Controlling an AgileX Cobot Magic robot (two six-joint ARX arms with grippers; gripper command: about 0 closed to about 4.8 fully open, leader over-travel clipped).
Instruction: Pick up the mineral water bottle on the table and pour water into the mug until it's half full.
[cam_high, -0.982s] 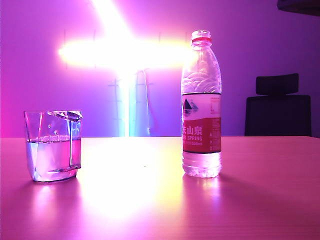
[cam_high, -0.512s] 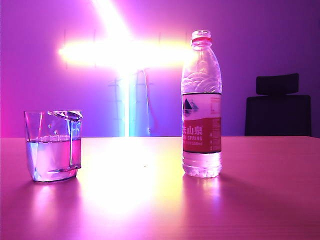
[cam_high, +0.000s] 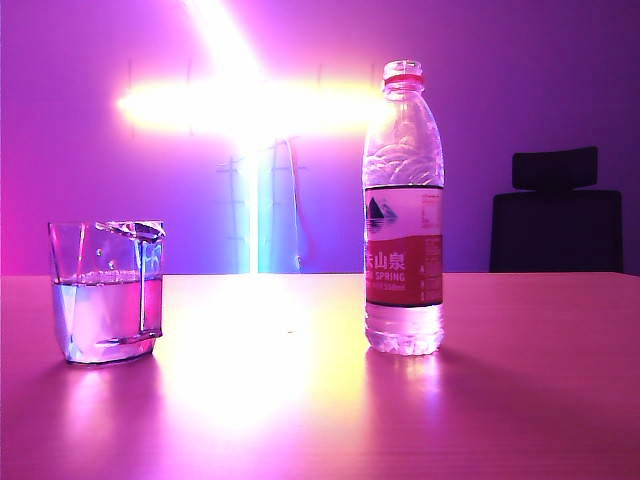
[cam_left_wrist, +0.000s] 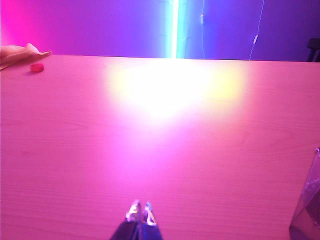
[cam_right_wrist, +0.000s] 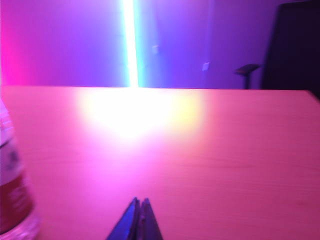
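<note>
The bottle (cam_high: 403, 210) stands upright on the counter (cam_high: 520, 400), right of centre, cap off, a little water at its base. Well apart to the left sits the mug (cam_high: 106, 291), upright, water (cam_high: 105, 315) filling roughly half of it. Neither is touched. The left fingers (cam_left_wrist: 139, 212) are pressed together, low over bare counter, the mug's edge just showing at the side of that wrist view. The right fingers (cam_right_wrist: 138, 209) are together too, holding nothing, the bottle beside them. A small red cap (cam_left_wrist: 36, 67) lies near the far counter edge. A dark chair (cam_high: 556, 215) stands behind.
</note>
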